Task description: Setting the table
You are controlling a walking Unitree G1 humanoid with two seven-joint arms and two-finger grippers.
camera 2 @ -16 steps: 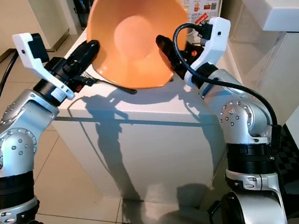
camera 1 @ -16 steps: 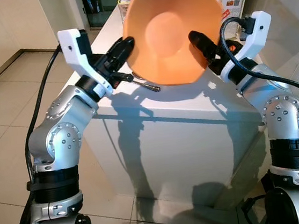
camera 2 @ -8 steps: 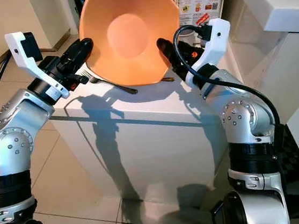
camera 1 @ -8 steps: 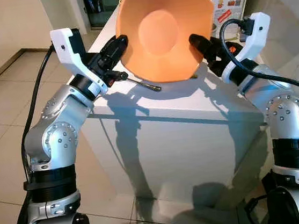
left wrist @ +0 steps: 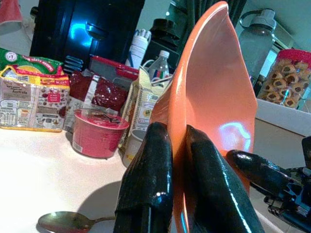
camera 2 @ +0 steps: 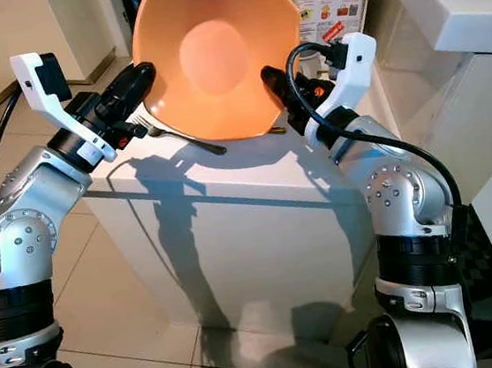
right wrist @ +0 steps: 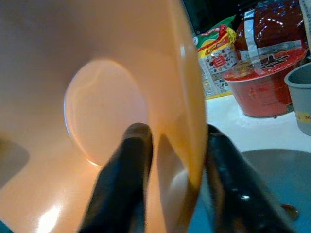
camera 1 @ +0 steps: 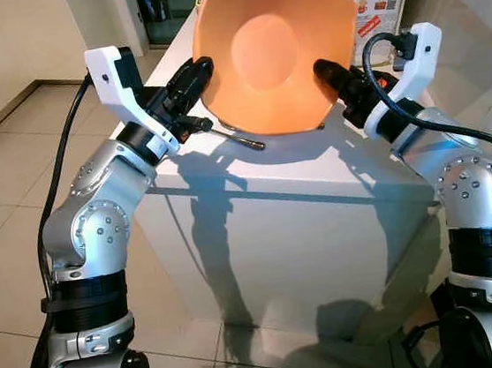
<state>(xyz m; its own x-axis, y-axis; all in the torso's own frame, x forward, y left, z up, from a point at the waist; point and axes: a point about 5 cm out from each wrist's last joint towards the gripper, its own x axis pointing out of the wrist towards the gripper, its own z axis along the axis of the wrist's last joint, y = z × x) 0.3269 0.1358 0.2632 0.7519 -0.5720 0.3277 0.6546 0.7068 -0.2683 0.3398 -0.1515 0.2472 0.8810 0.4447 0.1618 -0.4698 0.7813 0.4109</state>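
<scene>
White tabletop over a tiled kitchen floor, food packets crowded at its far end. Above its near edge, a large orange bowl tipped on its side, hollow facing the camera. Left pincer clenched on the bowl's left rim, right pincer clenched on the right rim, one finger inside and one outside. Beneath the bowl, a fork and a spoon lying flat.

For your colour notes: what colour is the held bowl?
Orange bowl, clearest in the left eye view.
</scene>
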